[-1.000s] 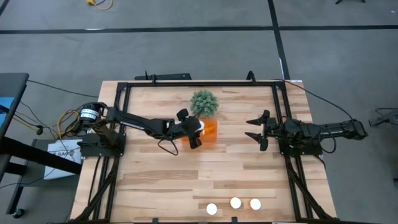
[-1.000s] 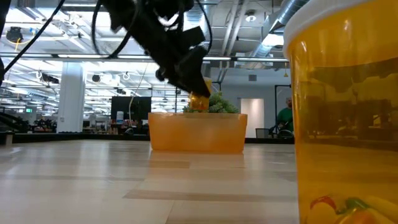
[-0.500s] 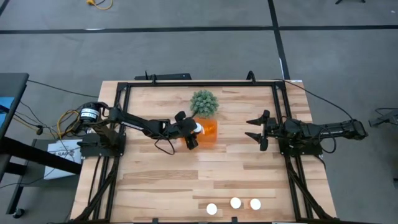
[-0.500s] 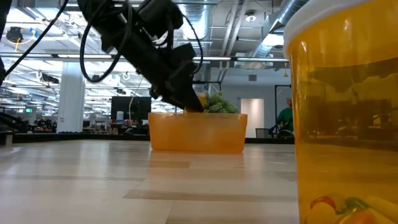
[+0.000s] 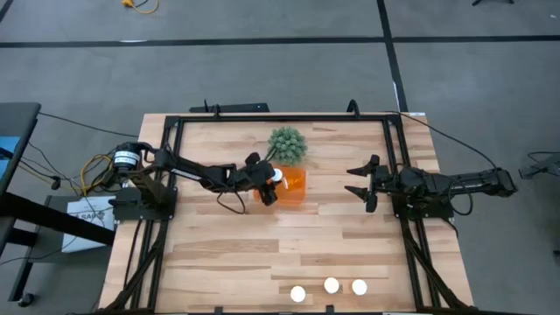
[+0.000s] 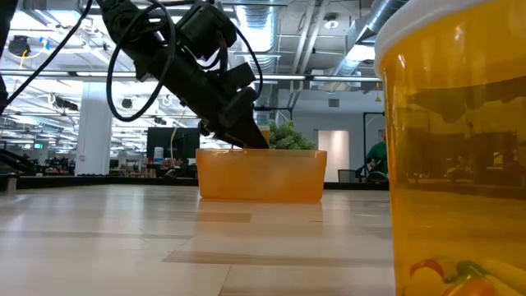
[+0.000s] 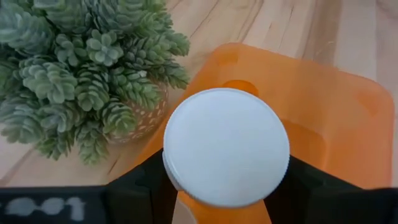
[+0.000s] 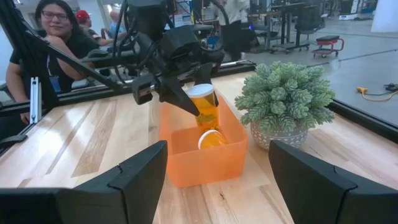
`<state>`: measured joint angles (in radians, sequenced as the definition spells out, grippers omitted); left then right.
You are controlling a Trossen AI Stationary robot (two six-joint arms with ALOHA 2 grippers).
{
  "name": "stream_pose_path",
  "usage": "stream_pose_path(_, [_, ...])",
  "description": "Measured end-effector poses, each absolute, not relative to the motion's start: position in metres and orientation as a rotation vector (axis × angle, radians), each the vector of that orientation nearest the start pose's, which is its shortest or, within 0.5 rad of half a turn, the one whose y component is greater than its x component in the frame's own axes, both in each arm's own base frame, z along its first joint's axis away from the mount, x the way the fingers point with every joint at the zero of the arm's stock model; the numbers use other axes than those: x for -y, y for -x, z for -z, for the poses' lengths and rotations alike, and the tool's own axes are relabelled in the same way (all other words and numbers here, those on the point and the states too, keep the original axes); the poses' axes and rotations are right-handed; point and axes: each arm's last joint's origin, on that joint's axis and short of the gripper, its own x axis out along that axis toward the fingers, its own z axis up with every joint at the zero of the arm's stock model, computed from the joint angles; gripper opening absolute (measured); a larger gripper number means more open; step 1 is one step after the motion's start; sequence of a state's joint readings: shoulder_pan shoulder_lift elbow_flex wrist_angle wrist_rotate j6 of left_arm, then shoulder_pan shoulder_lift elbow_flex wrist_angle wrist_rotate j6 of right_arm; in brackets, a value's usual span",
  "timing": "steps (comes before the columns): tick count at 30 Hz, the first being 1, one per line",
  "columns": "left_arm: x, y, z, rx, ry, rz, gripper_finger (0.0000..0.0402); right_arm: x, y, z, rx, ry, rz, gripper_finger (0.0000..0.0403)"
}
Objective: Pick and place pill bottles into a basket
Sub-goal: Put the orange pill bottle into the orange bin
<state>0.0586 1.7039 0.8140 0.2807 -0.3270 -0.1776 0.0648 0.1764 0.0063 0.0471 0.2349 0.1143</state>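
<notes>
My left gripper (image 5: 269,186) is shut on a pill bottle with an orange body and a white cap (image 5: 275,176), over the left end of the orange basket (image 5: 296,187). The right wrist view shows this bottle (image 8: 205,102) partly inside the basket (image 8: 199,162). Another bottle (image 8: 211,140) lies on its side on the basket's floor. Three more white-capped bottles (image 5: 331,285) stand near the table's near edge; one of them fills the right of the low view (image 6: 460,148). My right gripper (image 5: 360,184) is open and empty to the right of the basket. My left gripper pinches the bottle's orange body just below the white cap (image 7: 225,146), one dark finger (image 7: 140,186) on each side. The fingers come from the table's left, slanting down. The bottle (image 8: 206,109) stands nearly upright, its lower end inside the basket, below the rim.
A round green spiky plant (image 5: 287,145) in a pot stands just beyond the basket, close to my left gripper; it also shows in the left wrist view (image 7: 81,68). A black frame (image 5: 280,117) runs round the table. A person (image 8: 56,37) sits beyond the table's left side.
My left gripper has gone down toward the basket with the bottle and drawn back a little toward the table's left edge. The bottle stays held and now sits lower, at the basket's left end.
</notes>
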Motion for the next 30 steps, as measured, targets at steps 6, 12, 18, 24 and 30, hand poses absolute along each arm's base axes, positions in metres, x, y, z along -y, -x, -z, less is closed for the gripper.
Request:
stream_pose_path(6, [-0.045, -0.332, -0.158, -0.578, 0.146, -0.381, 0.0234, 0.0, -0.107, -0.156, -0.112, -0.095, 0.177, 0.0276])
stream_pose_path(12, [-0.051, -0.333, -0.16, -0.554, 0.161, -0.366, 0.0279, 0.0, -0.107, -0.156, -0.112, -0.095, 0.176, 0.0276])
stream_pose_path(18, [-0.025, -0.342, -0.182, -0.436, 0.018, -0.333, 0.0284, 0.0, -0.107, -0.156, -0.112, -0.095, 0.177, 0.0276])
stream_pose_path(24, [0.026, -0.341, -0.222, -0.404, -0.088, -0.185, 0.0285, 0.0, -0.107, -0.156, -0.112, -0.095, 0.177, 0.0276])
stream_pose_path(30, [0.086, -0.311, -0.242, -0.491, -0.061, 0.164, 0.0285, 0.0, -0.107, -0.156, -0.112, -0.095, 0.177, 0.0276])
